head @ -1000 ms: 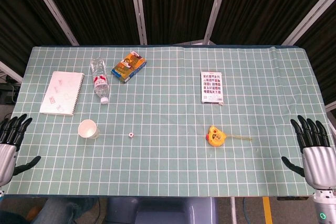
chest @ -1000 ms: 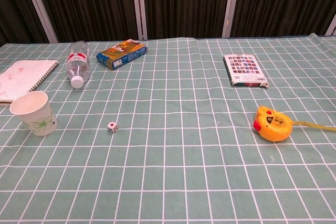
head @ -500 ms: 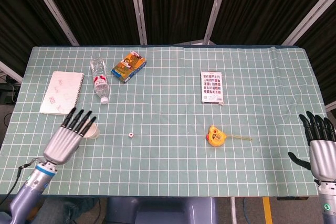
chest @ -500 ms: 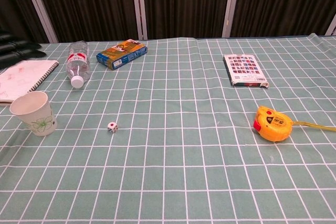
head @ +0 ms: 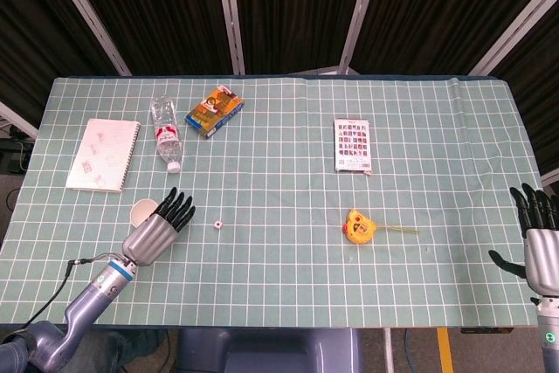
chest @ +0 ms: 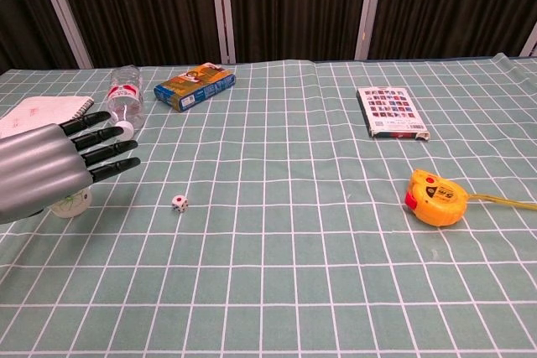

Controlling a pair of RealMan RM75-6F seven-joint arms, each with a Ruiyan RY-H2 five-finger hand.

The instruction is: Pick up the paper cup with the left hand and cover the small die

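Observation:
The white paper cup [head: 140, 210] stands upright at the table's left front, mostly hidden behind my left hand [head: 158, 230]. In the chest view only the cup's base [chest: 71, 204] peeks out under that hand [chest: 59, 165]. The left hand is down at the table just right of the cup, fingers extended and apart, holding nothing. The small white die [head: 217, 225] lies a short way to the cup's right, also seen as a die [chest: 179, 202] in the chest view. My right hand [head: 540, 238] is open at the table's right front corner.
A spiral notebook [head: 103, 155], a lying water bottle [head: 165, 134] and a blue-orange box [head: 214, 111] sit behind the cup. A card pack [head: 352, 145] and a yellow tape measure [head: 358, 226] lie to the right. The green grid tablecloth [head: 279, 277] ends at the front edge.
My left hand has swept in from the left front corner to the cup, now hiding most of it in the chest view. My right hand has drawn back slightly toward the right edge.

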